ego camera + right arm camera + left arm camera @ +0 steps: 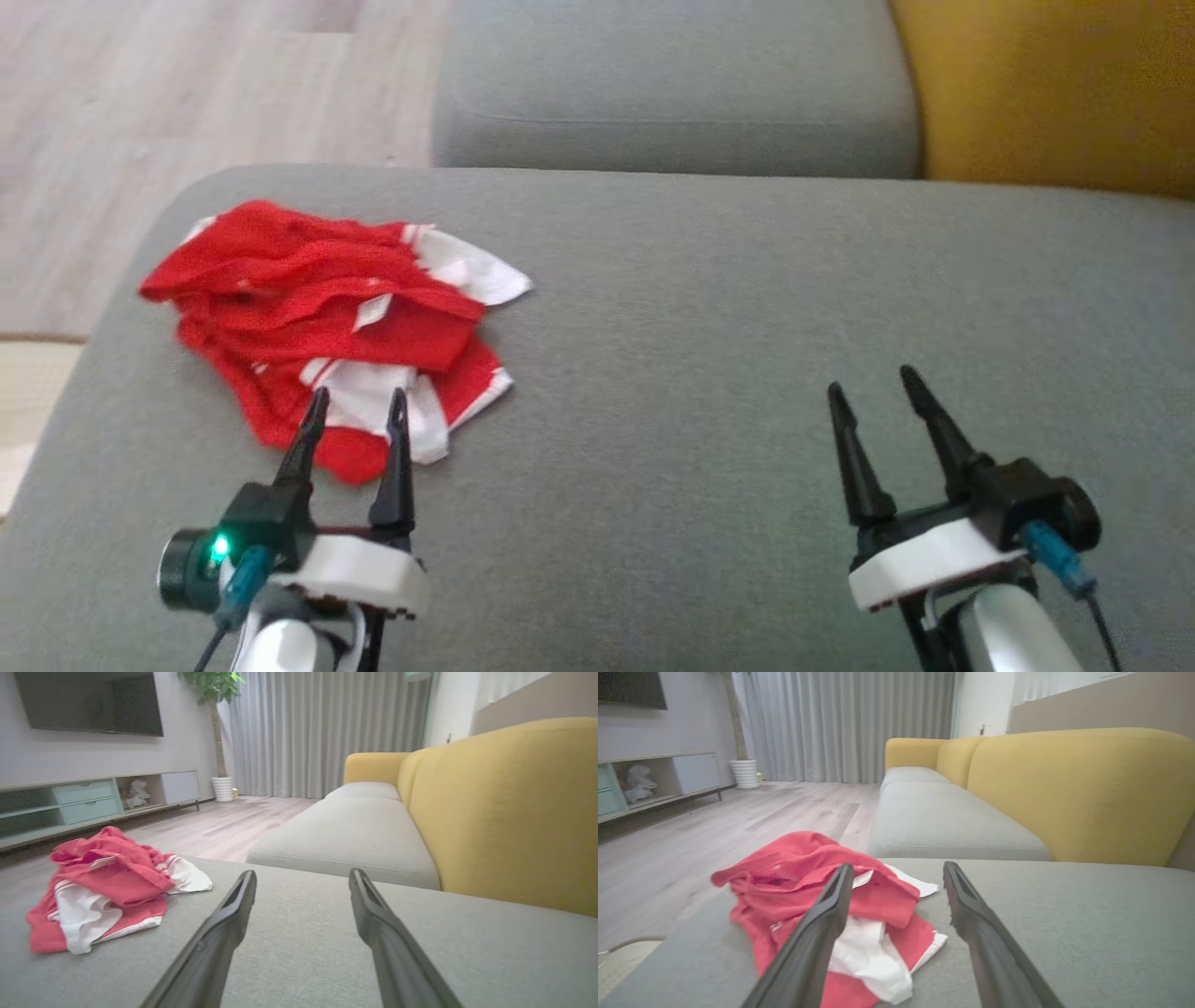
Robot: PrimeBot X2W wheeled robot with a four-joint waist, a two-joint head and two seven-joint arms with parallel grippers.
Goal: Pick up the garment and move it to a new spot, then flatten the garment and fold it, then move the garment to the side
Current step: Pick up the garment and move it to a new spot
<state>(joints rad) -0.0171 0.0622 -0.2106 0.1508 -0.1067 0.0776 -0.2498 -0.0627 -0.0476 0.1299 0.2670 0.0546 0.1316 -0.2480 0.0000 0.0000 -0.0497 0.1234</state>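
A broad, rounded seat cushion of coarse grey weave is seen bearing a crumpled red-and-white garment near its left end, with the tapered dark fingers of the left gripper and right gripper held spread.

Looking for anything written, and nothing comes up: no text, label, brand, number or sign can be read in any of the views.
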